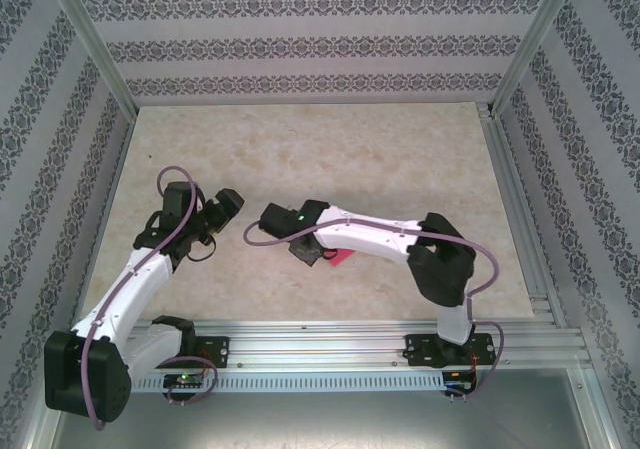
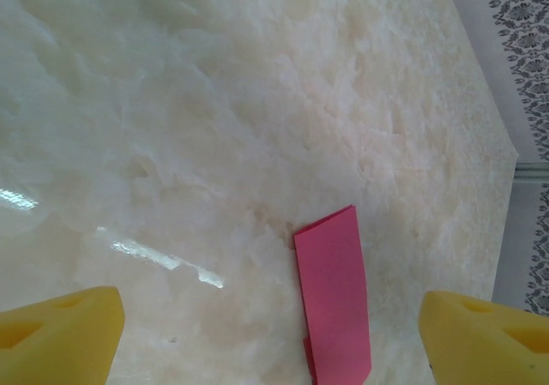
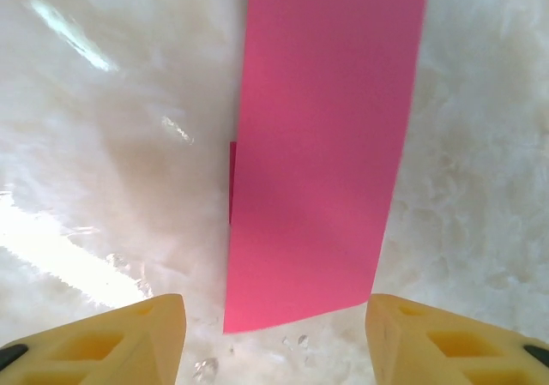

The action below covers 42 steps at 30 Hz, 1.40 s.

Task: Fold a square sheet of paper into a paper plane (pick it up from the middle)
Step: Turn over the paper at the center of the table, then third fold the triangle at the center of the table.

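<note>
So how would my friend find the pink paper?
Look at the pale marble table. Between its middle and its front edge, just below the right arm's jaws, lies the paper, folded into a long flat strip. It's the only bright pink-red thing there.

The paper (image 3: 317,145) is seen to be thin, smooth and matt. The table (image 2: 257,102) is made to look like shiny stone. The rails (image 1: 330,334) are made of bare metal.

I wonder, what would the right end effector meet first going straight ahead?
Probably the folded pink paper on the table, lying straight ahead of the right end effector; depth is unclear.
</note>
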{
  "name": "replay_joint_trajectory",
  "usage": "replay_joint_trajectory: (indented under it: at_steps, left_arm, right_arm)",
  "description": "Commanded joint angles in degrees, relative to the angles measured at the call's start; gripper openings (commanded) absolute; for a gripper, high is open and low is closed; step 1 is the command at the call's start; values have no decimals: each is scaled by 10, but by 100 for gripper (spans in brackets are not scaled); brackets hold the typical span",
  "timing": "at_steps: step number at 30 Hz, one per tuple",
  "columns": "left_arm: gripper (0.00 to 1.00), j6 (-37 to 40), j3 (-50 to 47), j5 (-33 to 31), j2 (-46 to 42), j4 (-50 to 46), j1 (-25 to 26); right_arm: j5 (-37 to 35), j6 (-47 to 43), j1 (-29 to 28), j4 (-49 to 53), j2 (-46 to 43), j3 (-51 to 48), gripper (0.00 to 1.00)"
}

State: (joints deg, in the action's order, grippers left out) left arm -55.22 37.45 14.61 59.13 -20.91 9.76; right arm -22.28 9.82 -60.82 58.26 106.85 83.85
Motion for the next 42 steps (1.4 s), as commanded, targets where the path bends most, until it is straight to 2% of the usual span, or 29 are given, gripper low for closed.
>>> replay_joint_trajectory:
  at_steps: [1,4,7,8,10,11,15,19,21,29,36,42]
  left_arm:
    - [89,34,22,62,31,59,2]
    - [86,53,55,110,95,90,36]
    - [80,110,143,126,193,61,104]
    - [76,129,179,121,233,42,124]
    - [63,152,245,129,299,15,142]
    - [61,156,269,132,322,15,149]
    - [54,173,344,148,415,-16,165]
    - [47,168,354,161,477,-2,178]
    - [47,169,353,154,499,4,180]
    - [48,186,365,148,546,3,187]
    - [45,187,355,122,564,-14,189]
    - [44,194,335,115,559,-20,191]
  right_arm:
    - [41,56,30,-83,-116,-75,58]
    - [106,140,94,-207,-234,-210,63]
    - [258,247,200,-353,-328,-350,73]
    - [295,289,230,-389,-349,-390,74]
    - [316,352,264,-409,-372,-437,86]
    - [337,365,280,-414,-374,-449,86]
    - [376,426,287,-467,-361,-492,83]
    - [393,471,291,-513,-322,-513,75]
    - [402,501,291,-554,-303,-525,73]
    - [434,565,283,-633,-229,-538,64]
    - [410,640,280,-720,-202,-571,61]
    - [407,641,279,-751,-174,-549,59]
